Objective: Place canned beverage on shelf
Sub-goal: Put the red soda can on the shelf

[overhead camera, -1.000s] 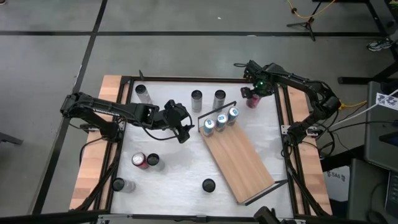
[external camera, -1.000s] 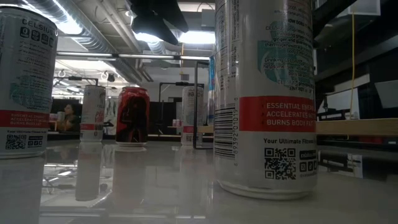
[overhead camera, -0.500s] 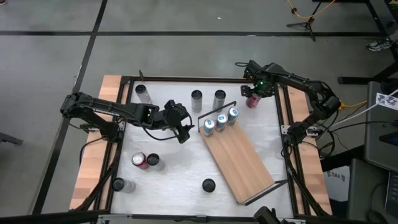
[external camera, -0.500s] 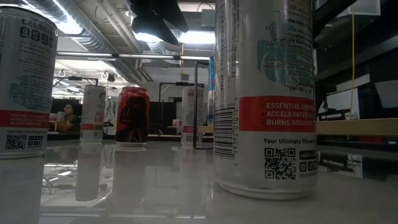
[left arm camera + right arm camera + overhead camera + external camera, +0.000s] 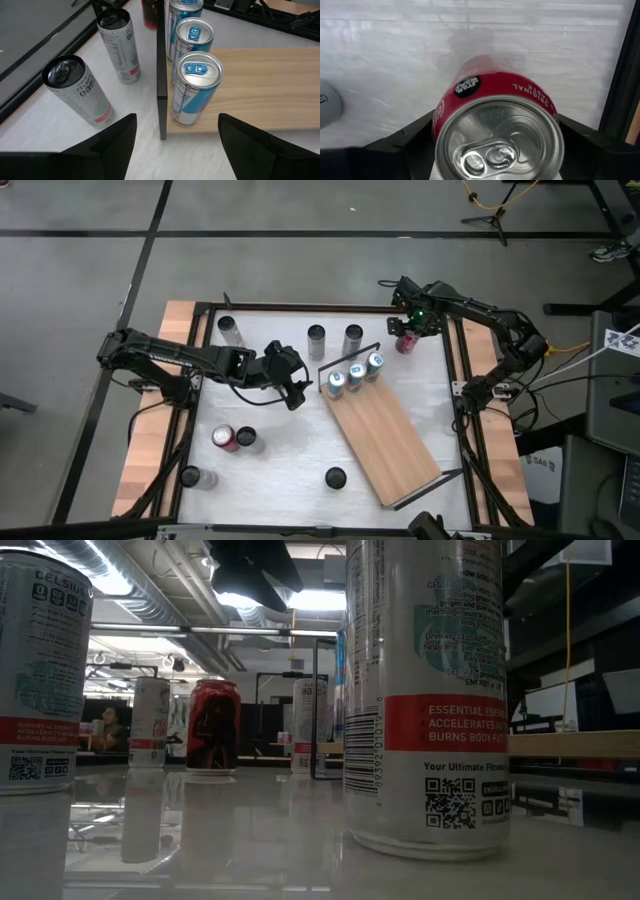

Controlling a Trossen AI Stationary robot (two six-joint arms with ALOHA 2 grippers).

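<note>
A red can [image 5: 495, 92] stands in the table's far right corner [image 5: 405, 345], with my right gripper [image 5: 496, 116] above it [image 5: 406, 332], pointing down and shut on it. The shelf [image 5: 390, 440] is a light-wood board lying aslant right of the middle. Three blue-topped cans [image 5: 356, 374] stand in a row at its far end, by the black wire rail [image 5: 161, 75]. My left gripper [image 5: 293, 392] hangs open just left of that end, facing the nearest blue can [image 5: 196, 87] with nothing between its fingers. My right gripper pinches the red can between its two fingers [image 5: 410, 140], on the side wall just below the top rim [image 5: 441, 120]. The fingers come from above, pointing down. The can is upright, its tab end up, with its base at the white tabletop.
Three silver cans [image 5: 230, 332], [image 5: 316, 340], [image 5: 352, 338] stand along the far edge. Another red can [image 5: 224, 437], with a dark-topped can beside it, stands near the left. Two more cans [image 5: 190, 476], [image 5: 335, 477] stand near the front edge. A black frame rail [image 5: 625, 65] runs right of the held can.
</note>
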